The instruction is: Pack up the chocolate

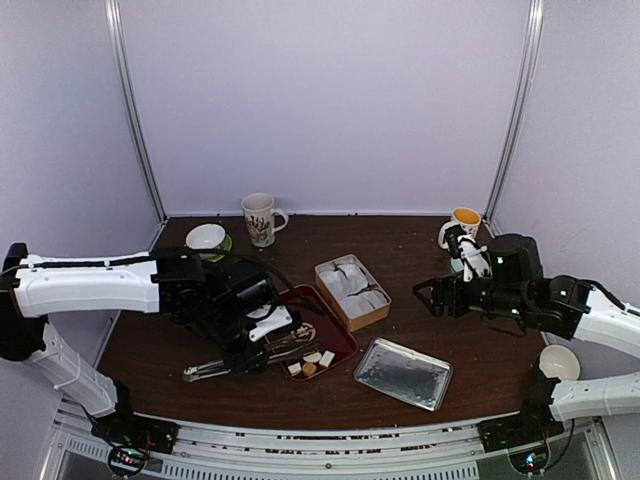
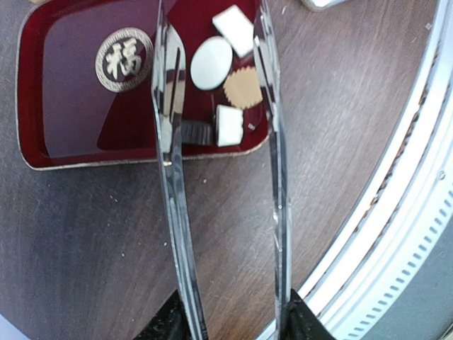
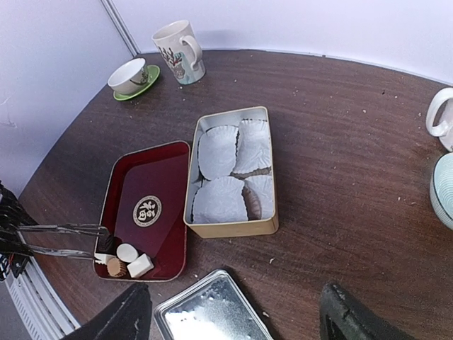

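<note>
Left gripper (image 2: 232,320): closed part-way on the long polished metal tongs (image 2: 172,212). One black finger presses each blade from the outside.
Metal tongs: the two blades stand apart and reach over the near end of the tray. In the left wrist view the chocolate shows between them.
Tip contact: undetermined. The blades may hang just above the pieces rather than touch them.
Right gripper (image 3: 233,320): jaws spread wide with nothing between them. It is held over the right side of the table, well apart from the tray.
Chocolate (image 2: 211,62): small pieces grouped in the near corner of the dark red lacquered rectangular tray (image 2: 64,120). They are one cream-white disc, one light brown scalloped round and two cream-white blocks.
Dark piece (image 2: 198,132): small, just beside one cream-white block, too indistinct to identify.
Emblem (image 2: 124,59): round, white and gold, at the middle of the tray floor, apart from the pieces.
Tin: tan rectangular metal tin (image 3: 230,228), open, just beside the tray's right long edge.
Liners: crumpled white paper liners (image 3: 216,152) cover the tin floor.
Lid: flat silver rectangular lid (image 1: 403,373) on the dark wooden table (image 1: 400,260), near the tin on the robot's side.
Far edge: patterned white mug (image 1: 260,218); white cup on green saucer (image 1: 206,238); white mug with yellow interior (image 1: 463,225).
Right side: white bowl (image 1: 558,360) near the right arm.
</note>
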